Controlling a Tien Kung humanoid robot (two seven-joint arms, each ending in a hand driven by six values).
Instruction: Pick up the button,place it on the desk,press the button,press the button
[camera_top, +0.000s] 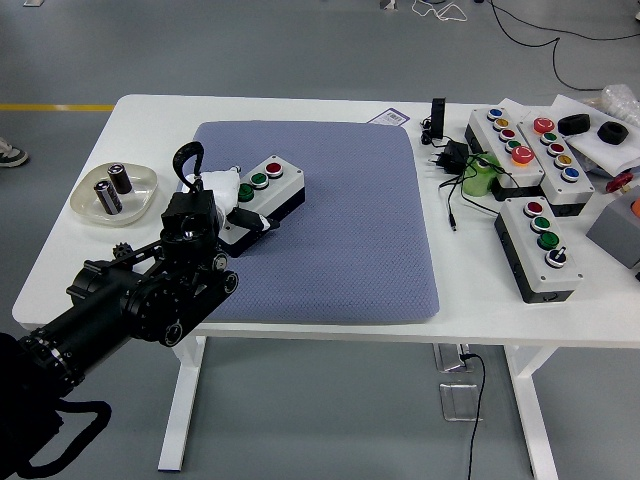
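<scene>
Head view: I see button box (265, 188) lying on blue-grey mat (330, 220), left part of white bench (300, 100), red and green buttons face up. My left hand (232, 198) sits at box's near-left end, white fingers over that end, touching it; closed grip or not, cannot tell. Black left arm (130, 300) enters from lower left. Right hand out of frame. Dish (115, 192) with two cylinders sits left of mat. Three more button boxes (540, 245) lie at right, beside tangle of black cables (450, 160).
</scene>
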